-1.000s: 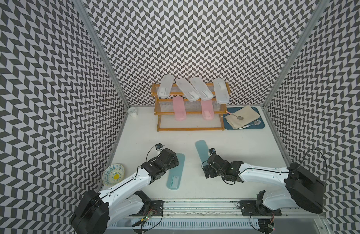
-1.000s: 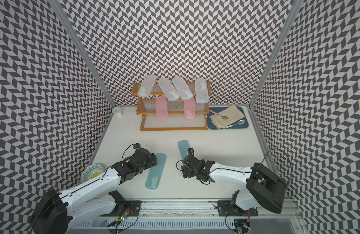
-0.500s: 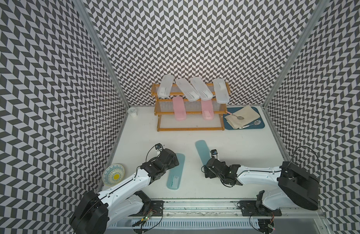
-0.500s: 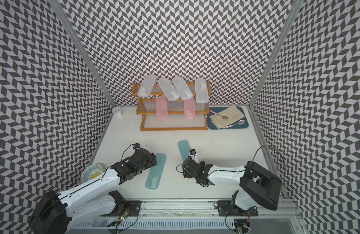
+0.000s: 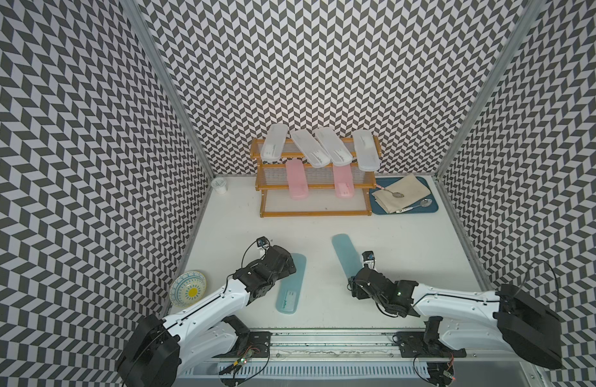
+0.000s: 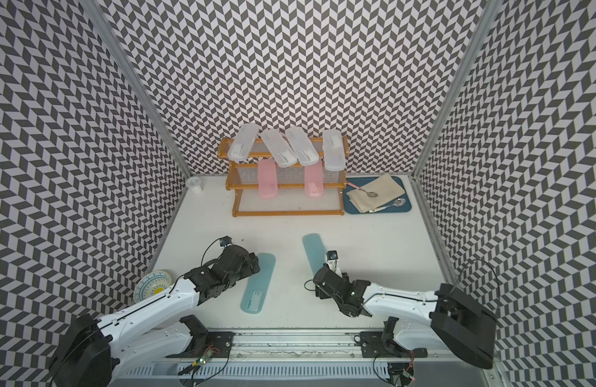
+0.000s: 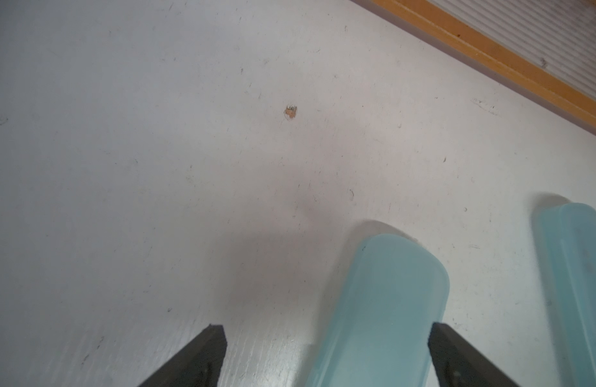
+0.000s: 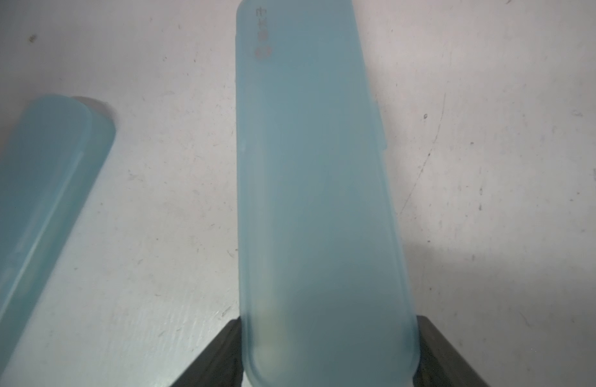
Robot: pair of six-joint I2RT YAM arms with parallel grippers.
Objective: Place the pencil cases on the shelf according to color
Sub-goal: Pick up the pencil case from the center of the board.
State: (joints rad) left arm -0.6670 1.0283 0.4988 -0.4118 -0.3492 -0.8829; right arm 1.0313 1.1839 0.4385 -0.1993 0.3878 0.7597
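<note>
On scuffed white table (image 5: 390, 241) between chevron walls (image 5: 323, 67), left tool (image 7: 326, 328) wide open, right tool (image 8: 329, 321) clamping teal case (image 8: 310, 167)

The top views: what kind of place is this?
Most likely a robot test cell: chevron-patterned walls enclose a white table, and a left arm and a right arm stand on a metal rail at its front.

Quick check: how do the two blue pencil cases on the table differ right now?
The left-arm case shows a white label at its near end; the right-arm case shows none from above. The right gripper is shut on the right-arm case's long sides; the left gripper stands open above the left-arm case. Their far ends lean toward each other. Both are translucent blue, on the table.
</note>
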